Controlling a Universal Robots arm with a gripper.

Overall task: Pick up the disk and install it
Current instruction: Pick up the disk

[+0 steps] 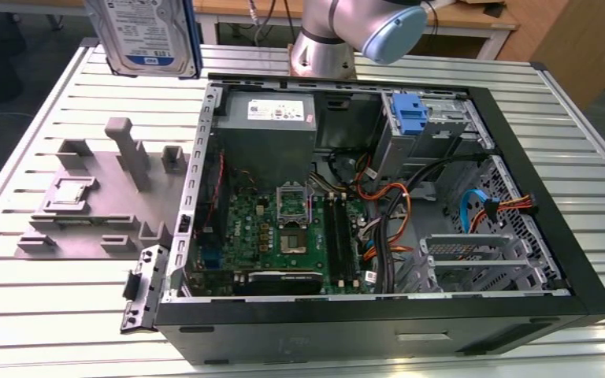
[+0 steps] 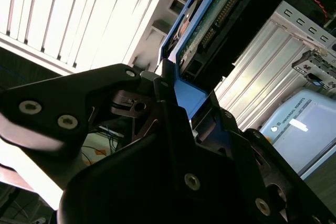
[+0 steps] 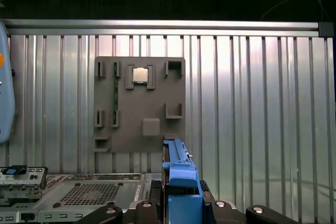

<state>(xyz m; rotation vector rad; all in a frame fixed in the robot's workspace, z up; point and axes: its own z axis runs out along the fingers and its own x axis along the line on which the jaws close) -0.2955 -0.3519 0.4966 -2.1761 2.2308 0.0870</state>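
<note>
The disk (image 1: pixel 145 35), a silver hard drive with a blue-and-white label and blue side rails, hangs upright high above the table at the far side of the exterior view's left, beyond the open computer case (image 1: pixel 387 315). In both wrist views my gripper (image 3: pixel 181 205) is shut on the disk, its black fingers (image 2: pixel 131 108) clamped on the blue rail (image 3: pixel 181 174). The second wrist view looks up along the disk's green circuit-board underside (image 2: pixel 210 22).
A grey fixture plate (image 1: pixel 92 209) with upright posts and a small chip (image 3: pixel 139 75) lies on the slatted metal table (image 1: pixel 50 291) beside the case. Inside the case are the power supply (image 1: pixel 265 110), the motherboard (image 1: pixel 281 232), cables and a blue bracket (image 1: pixel 413 118) in the drive bay. The arm's base (image 1: pixel 324 47) stands behind the case.
</note>
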